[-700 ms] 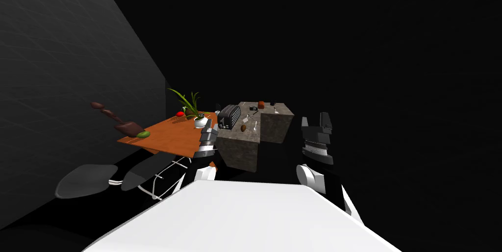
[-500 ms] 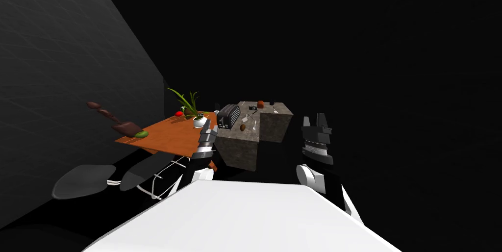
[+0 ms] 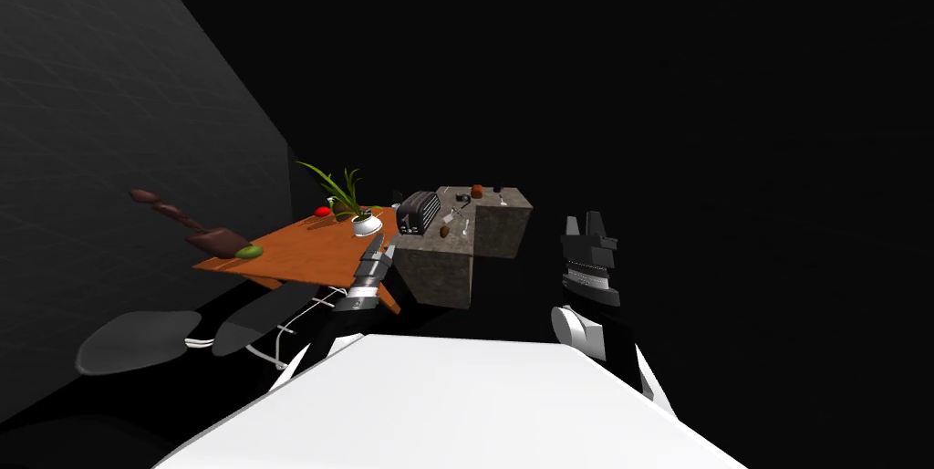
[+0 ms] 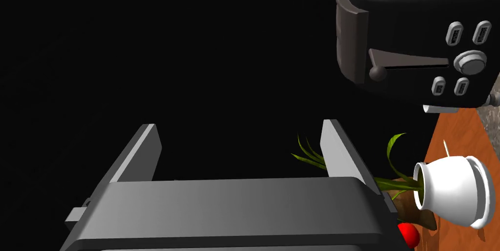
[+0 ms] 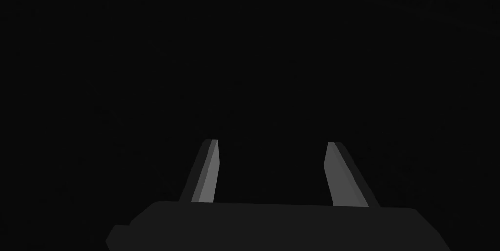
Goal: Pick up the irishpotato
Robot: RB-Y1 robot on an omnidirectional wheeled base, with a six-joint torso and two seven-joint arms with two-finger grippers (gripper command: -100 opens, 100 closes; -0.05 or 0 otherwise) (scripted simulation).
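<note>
The potato (image 3: pixel 444 231) is a small brown lump on the grey stone counter (image 3: pixel 447 263), just right of a black toaster (image 3: pixel 418 213). In the head view my left gripper (image 3: pixel 381 248) hovers over the near right corner of the orange table (image 3: pixel 301 254), short of the counter and to the left of the potato. Its wrist view shows the gripper (image 4: pixel 241 135) open and empty, with the toaster (image 4: pixel 420 38) and a white plant pot (image 4: pixel 451 192) off to one side. My right gripper (image 3: pixel 588 222) is raised right of the counter; it is open (image 5: pixel 271 157) and holds nothing.
On the table are a potted plant (image 3: pixel 360 217), a red fruit (image 3: pixel 322 212), a green fruit (image 3: pixel 248 253) and a brown utensil (image 3: pixel 214 237). Two grey chair seats (image 3: pixel 137 340) stand by it. A dark wall (image 3: pixel 109 171) runs along the left. Small items (image 3: pixel 476 191) sit further back on the counter.
The whole head view has slid left and slightly away, so I have moved. My left arm sits a little lower against the table. The right arm looks unchanged.
</note>
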